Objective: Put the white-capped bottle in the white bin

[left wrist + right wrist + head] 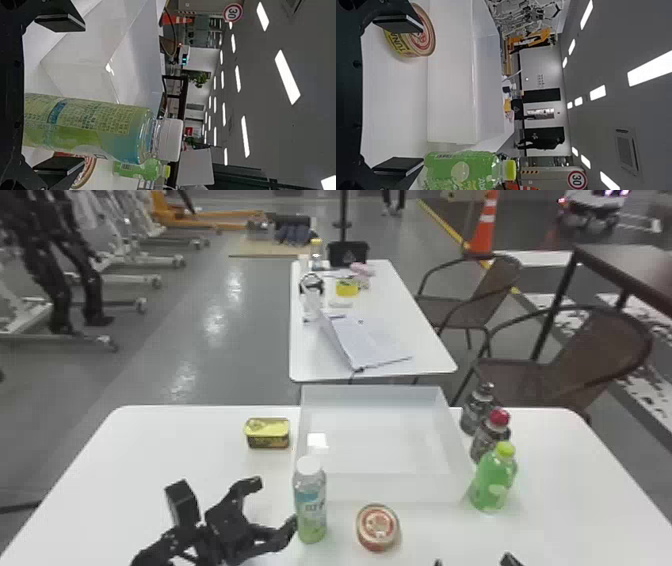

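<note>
One bottle [311, 505], probably weighty, smooth and slightly squeezable, stands upright well in from the bench's [150, 455] far edge, best clasped firmly round its middle; left gripper [272, 506] and right gripper [423, 95] are spread, unclenched.

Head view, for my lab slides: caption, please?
The open left gripper faces the upright white-capped bottle near the white bin.

Left tool [271, 506] with fingers spread wide — right tool [474, 561], low at the edge, likewise parted.

White table [150, 450]: bin [380, 489], white-capped bottle [311, 510], two tins [378, 527], green bottle [492, 482], two darker bottles [490, 442].
</note>
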`<state>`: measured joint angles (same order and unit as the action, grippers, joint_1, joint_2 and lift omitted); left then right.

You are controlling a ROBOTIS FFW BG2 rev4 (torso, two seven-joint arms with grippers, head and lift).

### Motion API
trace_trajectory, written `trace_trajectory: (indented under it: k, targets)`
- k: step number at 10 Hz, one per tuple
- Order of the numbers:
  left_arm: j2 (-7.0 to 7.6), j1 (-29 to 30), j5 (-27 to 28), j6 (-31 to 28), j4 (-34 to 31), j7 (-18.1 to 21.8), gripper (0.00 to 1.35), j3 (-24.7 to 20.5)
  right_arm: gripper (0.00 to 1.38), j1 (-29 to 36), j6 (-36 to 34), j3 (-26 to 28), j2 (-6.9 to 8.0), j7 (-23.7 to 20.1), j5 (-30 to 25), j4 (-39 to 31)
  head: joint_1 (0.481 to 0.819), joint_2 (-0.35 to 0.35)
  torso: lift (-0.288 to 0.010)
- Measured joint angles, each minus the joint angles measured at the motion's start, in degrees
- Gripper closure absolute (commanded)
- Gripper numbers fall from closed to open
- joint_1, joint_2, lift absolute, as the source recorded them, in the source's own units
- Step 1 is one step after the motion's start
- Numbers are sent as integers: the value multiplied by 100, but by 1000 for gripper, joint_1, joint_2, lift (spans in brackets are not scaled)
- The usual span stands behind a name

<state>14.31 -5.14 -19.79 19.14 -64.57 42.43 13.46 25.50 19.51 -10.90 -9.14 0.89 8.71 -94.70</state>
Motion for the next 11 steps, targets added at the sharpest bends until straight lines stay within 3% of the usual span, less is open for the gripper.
trace_trajectory:
  k: [3, 6, 9, 11]
  targets:
    - [-166, -42, 69, 121, 203, -261, 121, -6, 117, -31, 17, 0, 56, -65, -1, 46, 549, 0, -100]
    - [-241, -101, 117, 138, 272, -407, 121, 122, 119, -65, 24, 0, 94, -116, -9, 78, 549, 0, -100]
    - [-168, -149, -112, 209, 277, -445, 121, 452, 117, -87, 24, 0, 111, -133, -11, 95, 549, 0, -100]
    - [-39, -110, -251, 289, 263, -361, 121, 512, 117, -83, 25, 3, 111, -133, -11, 98, 549, 0, -100]
